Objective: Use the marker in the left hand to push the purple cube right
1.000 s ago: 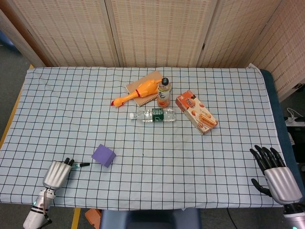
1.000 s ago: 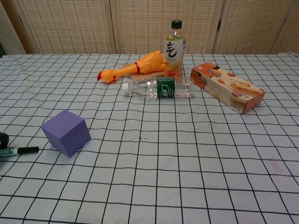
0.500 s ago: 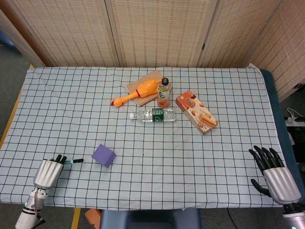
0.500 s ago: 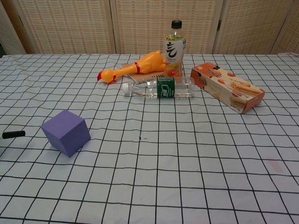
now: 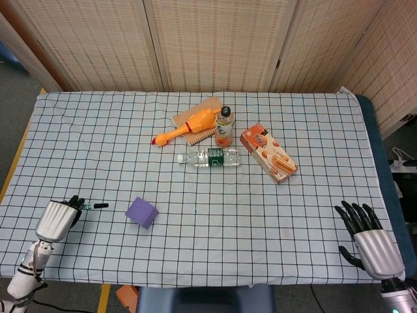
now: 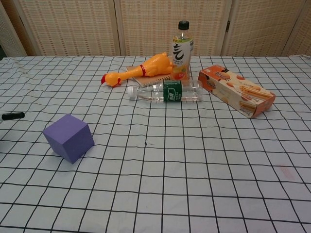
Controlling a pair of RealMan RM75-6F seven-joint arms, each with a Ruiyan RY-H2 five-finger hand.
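Woven-cane screens back a surface (image 5: pixel 313 195) draped in black-gridded white cloth. The small purple foam-looking cube (image 5: pixel 142 212) sits near the front left, turned corner-on to the grid; it looks light and should slide easily (though it may swivel if struck off-centre). The left hand (image 5: pixel 57 218) grips a slim black-tipped marker (image 5: pixel 95 206), its long axis pointing right, tip short of the cube. The right hand (image 5: pixel 368 238) hovers spread, holding nothing.

Purple cube (image 5: pixel 142 212) on checked cloth, marker (image 5: pixel 95 206) left of it
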